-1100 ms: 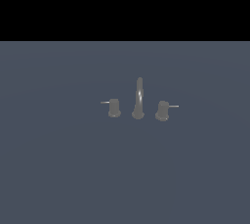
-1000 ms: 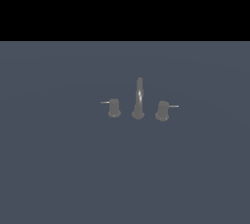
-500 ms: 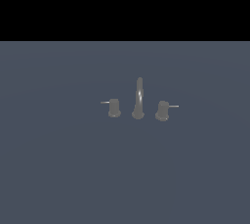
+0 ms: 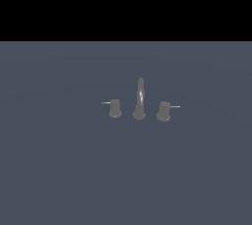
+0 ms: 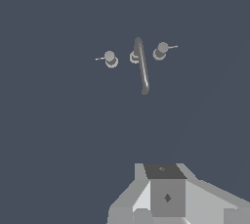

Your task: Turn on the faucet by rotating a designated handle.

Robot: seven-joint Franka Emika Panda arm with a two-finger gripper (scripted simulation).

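Grey handle (image 5: 160,51) well apart from gripper (image 5: 166,198)

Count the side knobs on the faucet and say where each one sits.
2. The handle stands on the exterior view's right of the spout, its rod pointing right. The twin knob stands on the spout's left, its rod pointing left. Nothing appears to hide another.

Spout (image 4: 140,98) stands central; handle (image 4: 164,111) just beside on the exterior view's right, twin knob (image 4: 115,108) on its left.
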